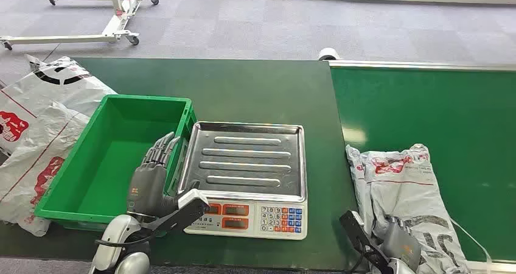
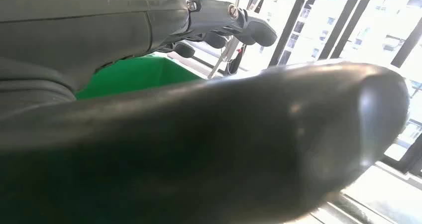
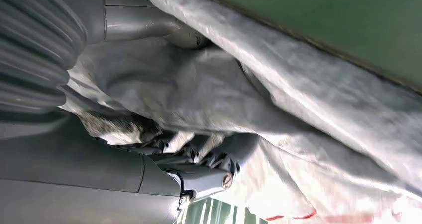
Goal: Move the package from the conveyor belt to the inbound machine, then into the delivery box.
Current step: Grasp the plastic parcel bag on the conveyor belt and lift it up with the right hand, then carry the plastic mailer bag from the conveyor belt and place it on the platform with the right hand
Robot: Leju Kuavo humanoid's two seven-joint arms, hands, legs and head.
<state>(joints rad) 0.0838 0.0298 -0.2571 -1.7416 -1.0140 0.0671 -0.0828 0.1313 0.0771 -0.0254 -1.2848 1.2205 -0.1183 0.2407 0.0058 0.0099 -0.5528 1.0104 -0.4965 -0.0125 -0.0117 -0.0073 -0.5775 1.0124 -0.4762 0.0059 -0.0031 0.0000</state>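
A crumpled grey package (image 1: 401,182) with red print lies on the green conveyor belt (image 1: 426,103), near its left edge. My right hand (image 1: 398,246) is at the package's near end. In the right wrist view its fingers (image 3: 199,169) curl into the folds of the grey plastic (image 3: 308,84), and the thumb presses from the other side. The weighing scale (image 1: 249,158) with its bare steel tray stands in the middle. The green box (image 1: 146,97) sits left of it. My left hand (image 1: 152,176) hovers over the box's right wall, its fingers (image 2: 224,134) spread and holding nothing.
Several grey mail bags (image 1: 36,122) are heaped at the table's left end beside the box. A white wheeled frame (image 1: 115,24) stands on the carpet beyond the table. The scale's keypad (image 1: 283,218) faces me.
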